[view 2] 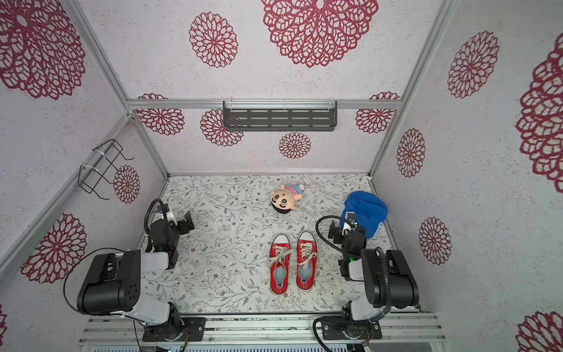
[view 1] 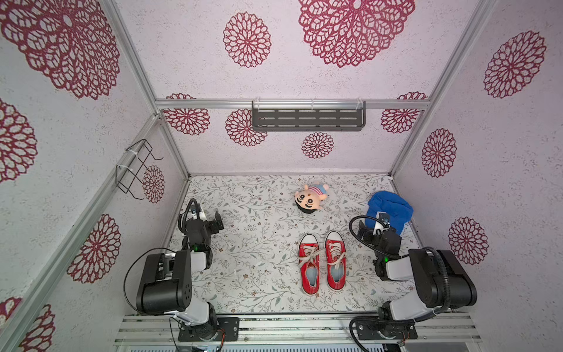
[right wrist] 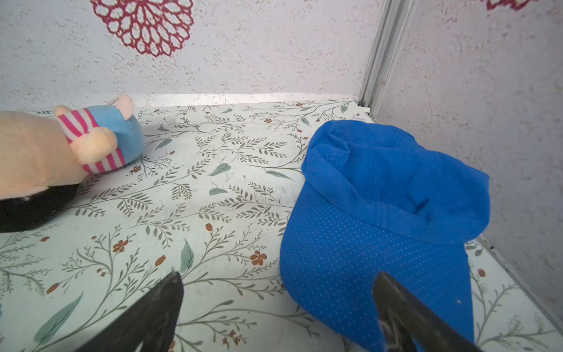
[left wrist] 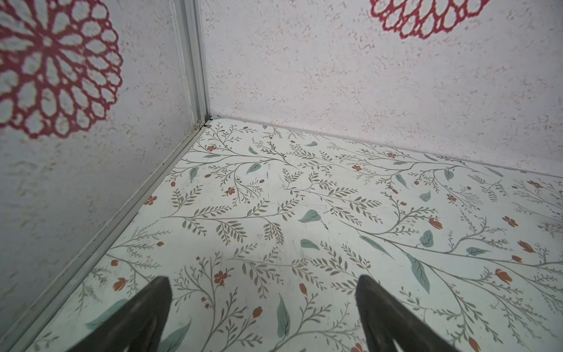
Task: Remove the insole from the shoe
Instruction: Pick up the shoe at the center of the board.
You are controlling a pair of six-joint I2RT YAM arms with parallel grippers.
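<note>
Along the frame's bottom an aluminium rail (view 1: 289,323) edges the leaf-patterned counter (view 1: 249,274). Lower right of centre stand two red shoes (view 1: 310,265) side by side, toes up the frame, a pale-blue insole (view 1: 311,273) inside each. The left pincer (left wrist: 263,282), by the counter's left edge, and the right pincer (right wrist: 278,275), just beside a blue cap (view 1: 393,207), both gape wide, holding nothing. Open counter spreads between left pincer and shoes. Farther up, a plush doll (view 1: 309,198) lies near the back wall (view 1: 274,152).

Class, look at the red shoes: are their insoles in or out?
In. Pale blue insoles show inside the openings of both red shoes.
</note>
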